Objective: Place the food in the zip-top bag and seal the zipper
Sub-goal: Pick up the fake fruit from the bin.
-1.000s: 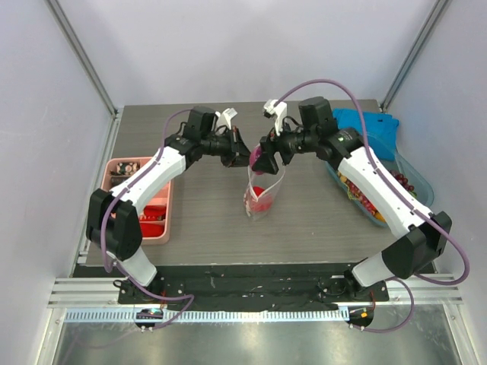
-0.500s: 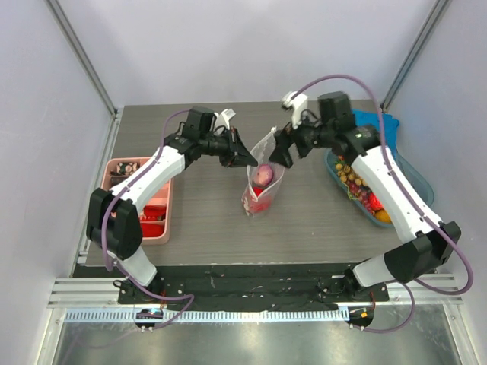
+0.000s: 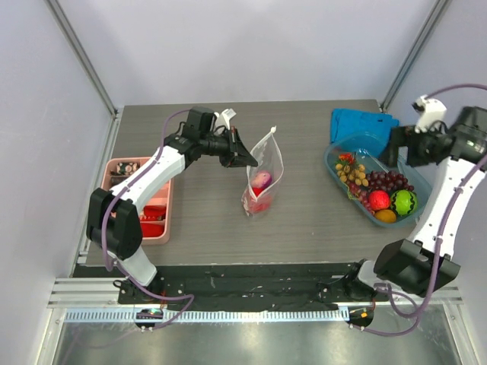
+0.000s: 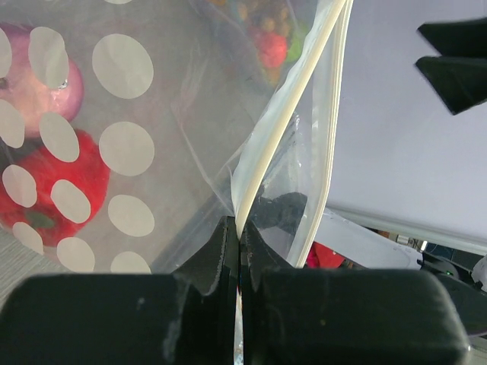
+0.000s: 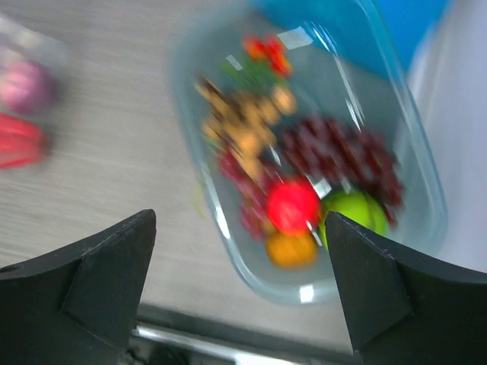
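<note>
Left gripper (image 4: 238, 236) is pinching the zip-top bag (image 3: 262, 179) by its zipper (image 4: 289, 106), propping it upright mid-desk (partly filled already). Right gripper (image 5: 237, 228) is hovering wide open over the tub (image 3: 346, 194) at the right edge; I'd be aiming at the green melon-striped ball

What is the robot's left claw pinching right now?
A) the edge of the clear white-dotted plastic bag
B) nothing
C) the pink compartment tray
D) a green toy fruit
A: the left gripper is shut on the mouth edge of the clear white-dotted plastic bag.
</note>
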`<state>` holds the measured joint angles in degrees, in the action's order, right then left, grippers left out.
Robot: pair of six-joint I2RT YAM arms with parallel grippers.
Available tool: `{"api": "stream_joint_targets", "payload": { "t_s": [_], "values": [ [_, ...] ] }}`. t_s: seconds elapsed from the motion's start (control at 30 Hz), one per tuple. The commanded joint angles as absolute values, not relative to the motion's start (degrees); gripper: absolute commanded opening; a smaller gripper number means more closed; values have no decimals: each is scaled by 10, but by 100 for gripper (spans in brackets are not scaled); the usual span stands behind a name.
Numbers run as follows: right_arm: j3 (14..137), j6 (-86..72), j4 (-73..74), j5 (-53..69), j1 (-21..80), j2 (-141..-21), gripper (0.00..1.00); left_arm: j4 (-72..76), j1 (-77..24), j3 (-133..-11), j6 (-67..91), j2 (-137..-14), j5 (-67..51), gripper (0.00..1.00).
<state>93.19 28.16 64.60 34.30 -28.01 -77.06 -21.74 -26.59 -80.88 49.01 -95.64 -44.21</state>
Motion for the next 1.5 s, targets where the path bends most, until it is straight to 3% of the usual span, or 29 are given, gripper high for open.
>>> {"api": "stream_joint_targets", "payload": {
  "t_s": [0.0,0.33,0.7,1.13,1.2,1.47],
  "values": [
    [889,432,760,286,-387,-765,97,-211,-265,-830,481,-941,-459,3],
    [828,464,639,120,-412,-866,97,-208,-266,-834,483,-947,-462,3],
    [815,503,553,65,-374,-970,97,-211,-266,-830,477,-943,-454,3],
    [712,508,457,4,-317,-1012,97,-224,-265,-829,464,-939,-447,2],
    [714,507,460,3,-317,-1013,94,-228,-265,-831,461,-938,-446,2],
    [787,510,560,36,-317,-950,63,-230,-265,-833,460,-940,-446,2]
  ]
}}
